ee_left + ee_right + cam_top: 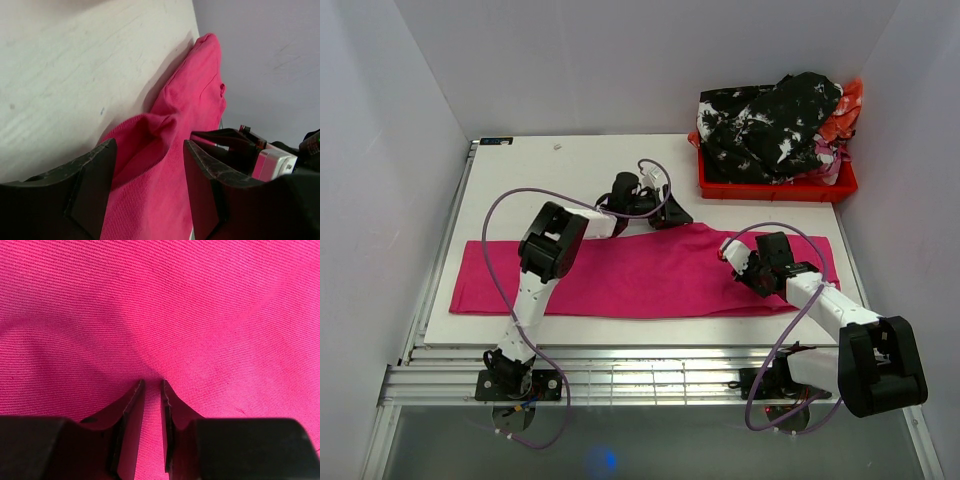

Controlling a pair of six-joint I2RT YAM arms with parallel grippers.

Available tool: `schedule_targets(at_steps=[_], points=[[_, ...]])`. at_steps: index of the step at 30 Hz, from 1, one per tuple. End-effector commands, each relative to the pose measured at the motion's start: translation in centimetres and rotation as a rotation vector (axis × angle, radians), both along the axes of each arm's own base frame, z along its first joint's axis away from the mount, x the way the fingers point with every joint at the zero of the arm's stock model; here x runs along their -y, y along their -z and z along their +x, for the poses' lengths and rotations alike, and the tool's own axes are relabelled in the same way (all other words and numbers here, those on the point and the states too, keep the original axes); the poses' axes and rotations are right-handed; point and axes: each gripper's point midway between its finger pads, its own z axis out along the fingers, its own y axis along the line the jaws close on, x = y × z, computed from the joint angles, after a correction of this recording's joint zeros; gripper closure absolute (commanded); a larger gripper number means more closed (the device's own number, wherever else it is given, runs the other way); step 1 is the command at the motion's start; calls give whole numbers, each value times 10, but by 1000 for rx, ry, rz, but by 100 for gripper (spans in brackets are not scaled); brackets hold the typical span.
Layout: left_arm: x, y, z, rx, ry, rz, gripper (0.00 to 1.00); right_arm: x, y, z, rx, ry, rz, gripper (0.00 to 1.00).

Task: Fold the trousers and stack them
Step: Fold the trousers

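Observation:
The bright pink trousers (620,275) lie as a long band across the table, left to right. My left gripper (665,215) sits at their far edge near the middle. In the left wrist view its jaws (150,145) stand wide apart over a raised fold of the trousers (195,85), with cloth between the fingers but not squeezed. My right gripper (732,252) rests on the right part of the band. In the right wrist view it (152,382) is almost closed on a thin ridge of the trousers (200,300), and puckers run out from the fingertips.
A red crate (775,185) at the back right holds a heap of black floral clothes (770,125). The white table board (540,170) shows behind the trousers. White walls close in on the left, back and right. The right arm (272,162) shows close beside the left fingers.

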Motion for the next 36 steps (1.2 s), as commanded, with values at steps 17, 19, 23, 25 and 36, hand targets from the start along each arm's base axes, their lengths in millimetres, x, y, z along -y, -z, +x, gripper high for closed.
schedule_targets(at_steps=[17,19,23,25,36], points=[[54,-33,-33,84,137,-40,24,8,37,-60,-256,-53,-34,77],[59,-41,-28,83,130,-80,23,8,36,-60,-259,-54,-37,77],[63,-41,-23,36,129,-137,35,12,34,-60,-254,-52,-58,78],[64,-41,-20,23,115,-163,52,14,33,-61,-248,-60,-66,78],[15,-26,77,171,-169,-6,100,28,25,-79,-248,-124,-135,87]])
